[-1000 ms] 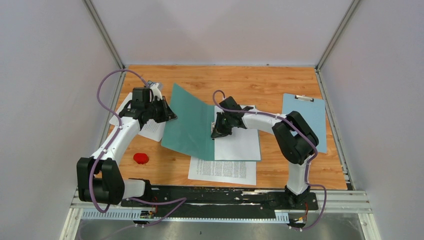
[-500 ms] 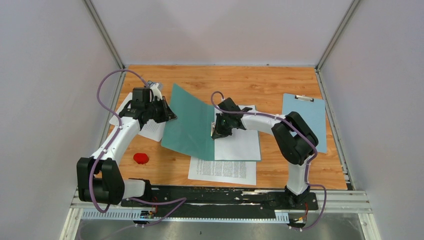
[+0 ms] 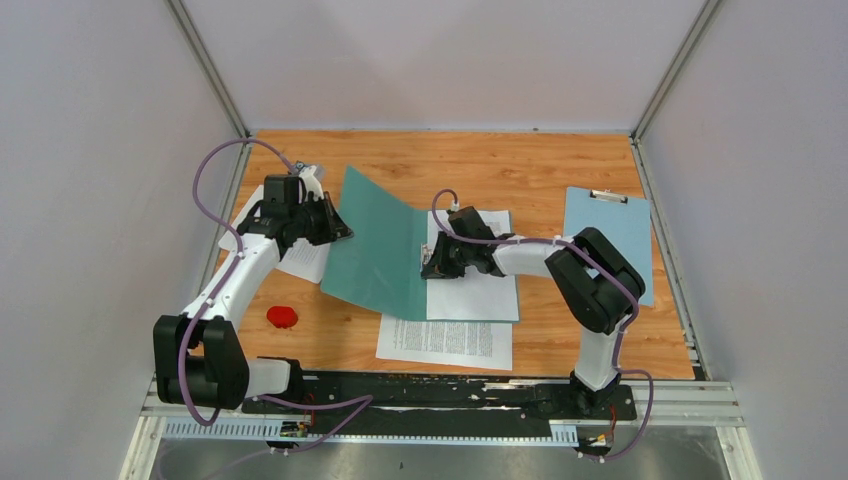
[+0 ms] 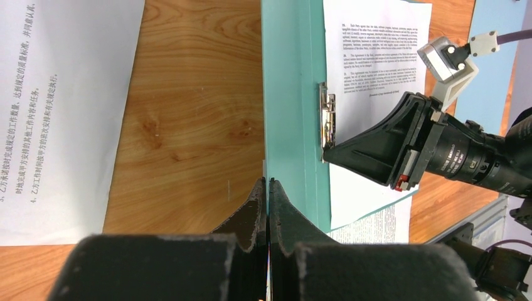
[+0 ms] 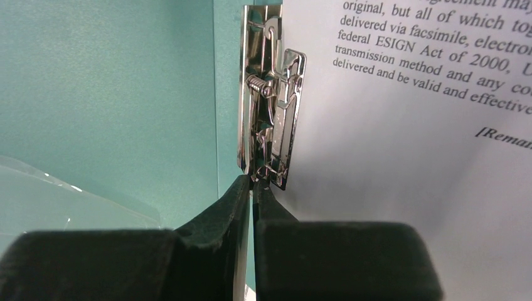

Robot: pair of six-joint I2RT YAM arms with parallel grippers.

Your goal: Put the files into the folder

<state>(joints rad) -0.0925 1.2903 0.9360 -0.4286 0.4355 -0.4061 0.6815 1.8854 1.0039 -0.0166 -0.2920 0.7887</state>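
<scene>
Wooden counter (image 3: 520, 165) | my left claw (image 4: 268, 183) pinches folder (image 3: 375, 250) cover upright, exposing spine | my right claw (image 5: 252, 182), closed, tips at fastener (image 5: 271, 94), apparently to secure file (image 3: 485, 290).

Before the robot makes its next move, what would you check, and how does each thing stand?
1. Left gripper pinching the raised cover of the folder: ok.
2. One sheet lying inside the folder: ok.
3. That sheet clamped under the metal clip: cannot tell.
4. Right gripper shut, tips at the clip's lower end: ok.
5. Everything filed: not ok; front sheet and left sheet lie on the table.
</scene>
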